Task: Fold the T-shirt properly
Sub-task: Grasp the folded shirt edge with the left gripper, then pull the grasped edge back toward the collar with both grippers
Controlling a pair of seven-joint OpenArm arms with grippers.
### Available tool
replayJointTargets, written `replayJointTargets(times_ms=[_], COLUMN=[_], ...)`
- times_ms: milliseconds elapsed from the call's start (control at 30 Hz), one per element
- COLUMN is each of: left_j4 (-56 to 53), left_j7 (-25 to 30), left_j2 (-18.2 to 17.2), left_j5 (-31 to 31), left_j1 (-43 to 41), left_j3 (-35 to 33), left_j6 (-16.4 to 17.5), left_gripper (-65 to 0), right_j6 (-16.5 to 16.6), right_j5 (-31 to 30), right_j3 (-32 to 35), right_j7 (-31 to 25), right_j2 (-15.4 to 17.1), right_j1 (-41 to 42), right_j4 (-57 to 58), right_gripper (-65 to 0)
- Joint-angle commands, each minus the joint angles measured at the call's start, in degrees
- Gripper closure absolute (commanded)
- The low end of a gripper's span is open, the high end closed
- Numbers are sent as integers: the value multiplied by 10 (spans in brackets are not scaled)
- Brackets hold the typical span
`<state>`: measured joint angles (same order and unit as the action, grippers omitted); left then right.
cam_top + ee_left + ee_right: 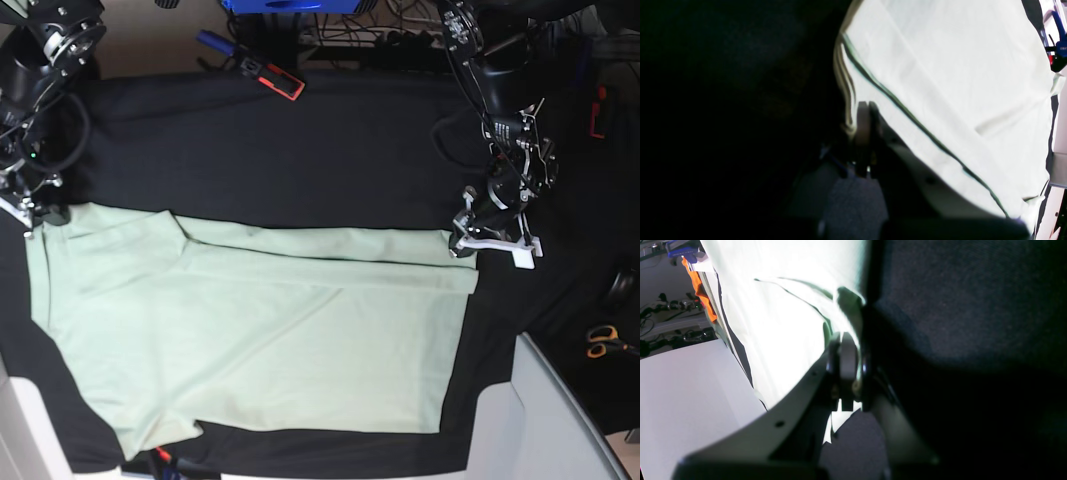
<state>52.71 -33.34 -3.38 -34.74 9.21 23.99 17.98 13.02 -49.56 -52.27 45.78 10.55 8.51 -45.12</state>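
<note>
The pale mint-green T-shirt [270, 340] lies spread on the black table cover [300, 160], with a folded band along its far edge. My left gripper [462, 245] is at the shirt's far right corner. In the left wrist view the gripper [867, 113] is shut on the layered edge of the shirt [940, 66]. My right gripper [38, 215] is at the far left corner. In the right wrist view it [844, 340] is shut on a bunched edge of the shirt [780, 323]. Both corners sit low, near the table.
A red and black clamp [270, 78] and a blue tool [215, 42] lie at the back of the table. Orange-handled scissors [603, 342] lie at the right. White panels stand at the front right [545, 420] and the front left corner [20, 440].
</note>
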Motion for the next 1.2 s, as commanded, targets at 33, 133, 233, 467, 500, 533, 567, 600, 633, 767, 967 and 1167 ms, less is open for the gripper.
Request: replayJointTargets(times_ms=[33, 133, 233, 467, 500, 533, 567, 600, 633, 767, 967, 1167], left_j4=[8, 10, 17, 121, 132, 139, 144, 150, 155, 187, 252, 293], left_j7=[2, 1, 1, -3, -3, -3, -3, -3, -3, -3, -3, -3], left_j2=[-6, -8, -12, -14, -14, -15, -15, -15, -15, -12, -11, -11], left_j5=[-4, -4, -3, -3, -3, -3, -3, -3, -3, -5, -6, -6], left_j1=[6, 1, -13, -80, -92, -100, -109, -119, -128, -169, -239, -288], left_j3=[0, 0, 0, -4, -4, -2, -2, -2, -2, -4, 0, 1], left_j6=[2, 2, 2, 2, 1, 1, 1, 1, 1, 1, 1, 1], left_gripper=[0, 0, 0, 0, 0, 0, 0, 0, 0, 0, 0, 0], right_j6=[8, 8, 8, 8, 8, 8, 7, 6, 6, 7, 8, 28], right_j5=[-10, -11, -11, -13, -13, -13, -14, -14, -14, -14, -15, -15], right_j3=[0, 0, -4, -4, -3, -3, -3, -6, -6, -7, -8, -8], right_j7=[-1, 0, 18, 27, 27, 28, 31, 38, 43, 51, 52, 52], right_j2=[12, 12, 13, 9, 8, 8, 8, 8, 8, 8, 8, 8], right_j1=[8, 8, 8, -13, -18, -22, -26, -28, -28, -46, -76, -109], right_j4=[-5, -8, -11, -74, -92, -103, -109, -111, -112, -114, -114, -114], right_gripper=[-3, -1, -1, -1, -1, -1, -1, -1, -1, -1, -1, -1])
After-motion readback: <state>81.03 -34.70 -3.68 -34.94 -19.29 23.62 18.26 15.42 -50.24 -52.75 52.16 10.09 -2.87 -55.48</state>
